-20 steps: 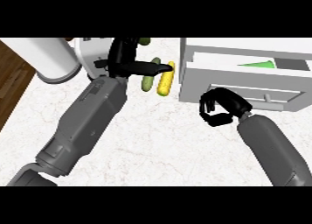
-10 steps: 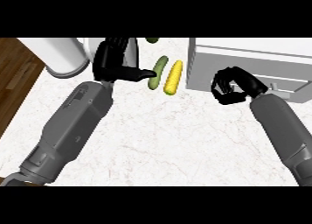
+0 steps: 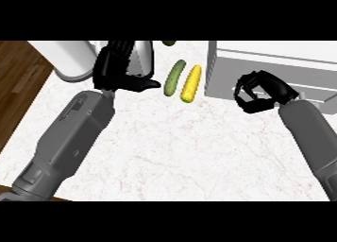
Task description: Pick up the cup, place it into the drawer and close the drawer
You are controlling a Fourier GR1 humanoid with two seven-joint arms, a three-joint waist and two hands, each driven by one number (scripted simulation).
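Left hand (image 3: 116, 71) empty

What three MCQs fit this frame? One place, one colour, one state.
1. The yellow vegetable lies where, relative to the cucumber?
A. On its view-left
B. On its view-right, toward the drawer unit
C. On top of it
2. What colour is the counter?
A. Black
B. Wood brown
C. White marble
3. What state is the right hand in?
A. Fingers curled, holding nothing
B. Flat on the counter
C. Curled round the cucumber

Key: 1 B, the yellow one sits between cucumber and unit; 2 C, the surface is pale and veined; 3 A, nothing shows inside its curled fingers.
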